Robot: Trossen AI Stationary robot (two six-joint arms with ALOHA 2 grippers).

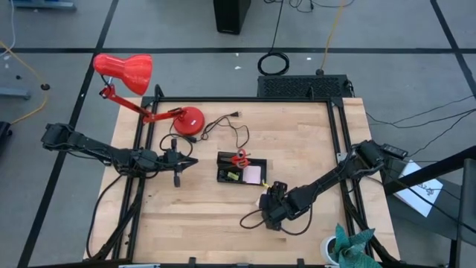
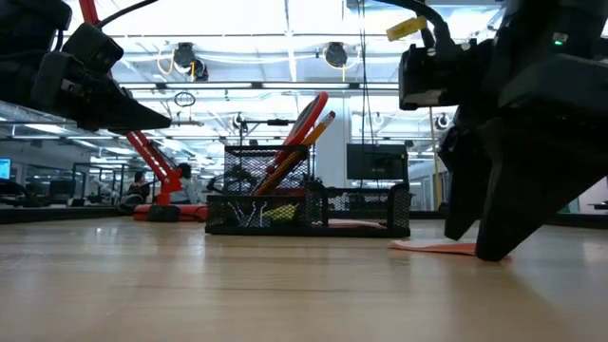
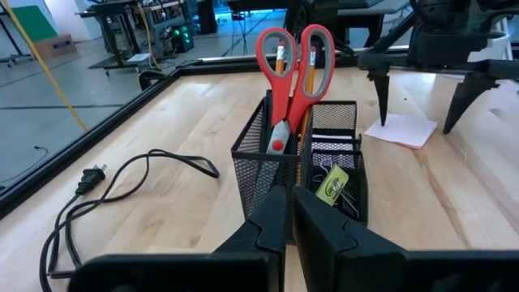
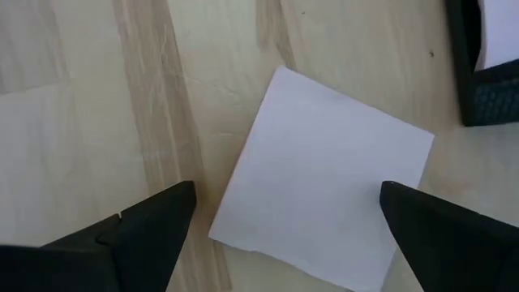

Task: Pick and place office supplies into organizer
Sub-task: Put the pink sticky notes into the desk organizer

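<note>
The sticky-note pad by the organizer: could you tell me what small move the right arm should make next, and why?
Probably close the right gripper on the pink sticky-note pad. Its fingers stand open on either side of the pad, which lies flat on the table just outside the organizer. The left gripper waits shut beside the organizer.

Both arms dark, jointed, black cables looping beside them. Left hand [image 1: 178, 159] and right hand [image 1: 273, 199]: black wedge-shaped fingers, matte, no visible markings.
</note>
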